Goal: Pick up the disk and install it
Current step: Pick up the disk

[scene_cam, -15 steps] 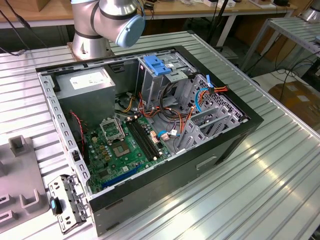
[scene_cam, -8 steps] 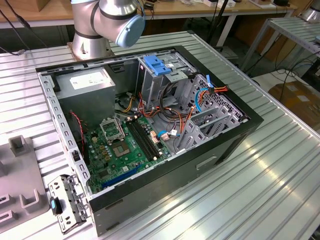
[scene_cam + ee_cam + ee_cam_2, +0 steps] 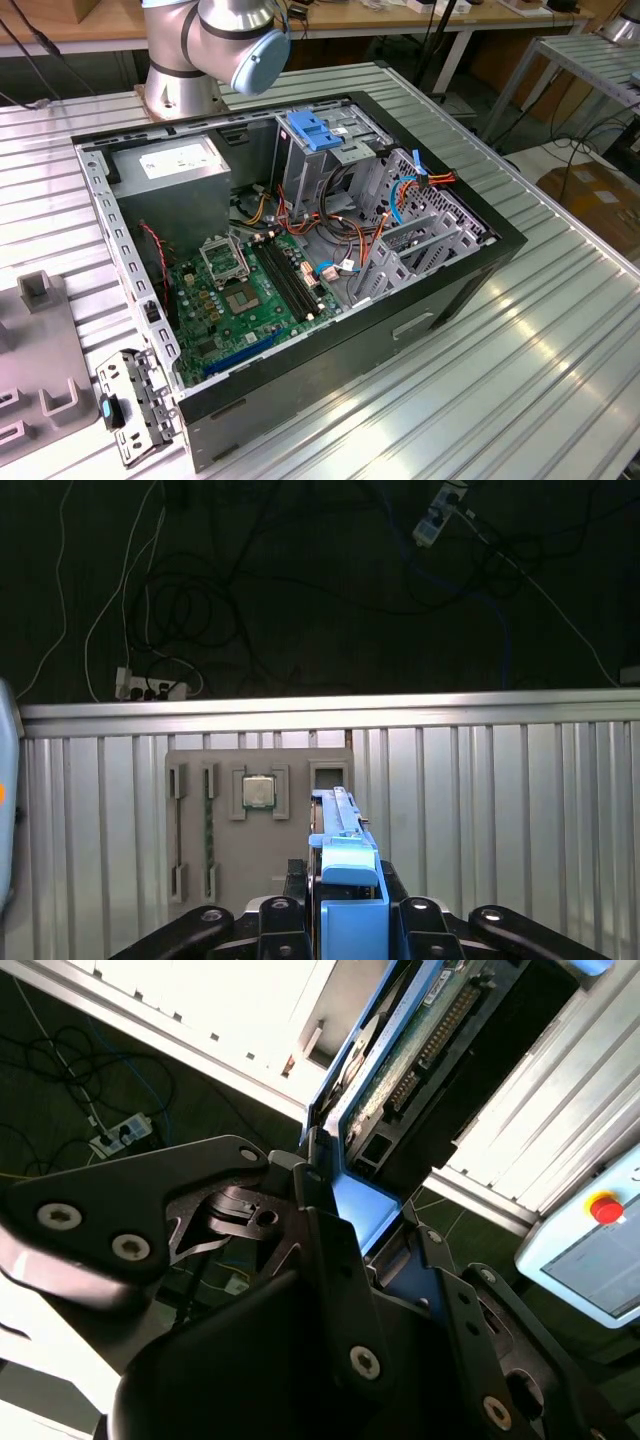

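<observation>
One grip is recorded: the gripper (image 3: 347,918) is closed on the disk (image 3: 345,865), the jaws pinching its bright blue carrier frame across the two flat faces. The disk is thereby held on edge and thrust out past the fingertips. This hold is judged to leave its far end free for entry into a bay, with the fingers (image 3: 285,917) set back at the near end. In the second wrist view the green circuit-board face of the disk (image 3: 425,1035) is exposed, and the blue frame is seen running down into the gap between the jaws, with no slack visible. Nothing but the jaws is touched by the disk, so it is judged lifted and in carriage. Ahead of the jaws, in the first wrist view, a grey fixture plate (image 3: 230,860) is laid flat on the ribbed metal table (image 3: 500,810), with a processor chip (image 3: 258,791) seated in one pocket; the plate is taken for a parts rest. In the exterior view, read from its left to its right, the arm (image 3: 215,35) is mounted beside the open computer case (image 3: 440,300), which is laid on its side for access from above. A lighter blue latch piece (image 3: 315,130) is seen atop the bays, and the grey drive cage (image 3: 420,240) is seen without a blue carrier, so installation is judged not yet made.
</observation>
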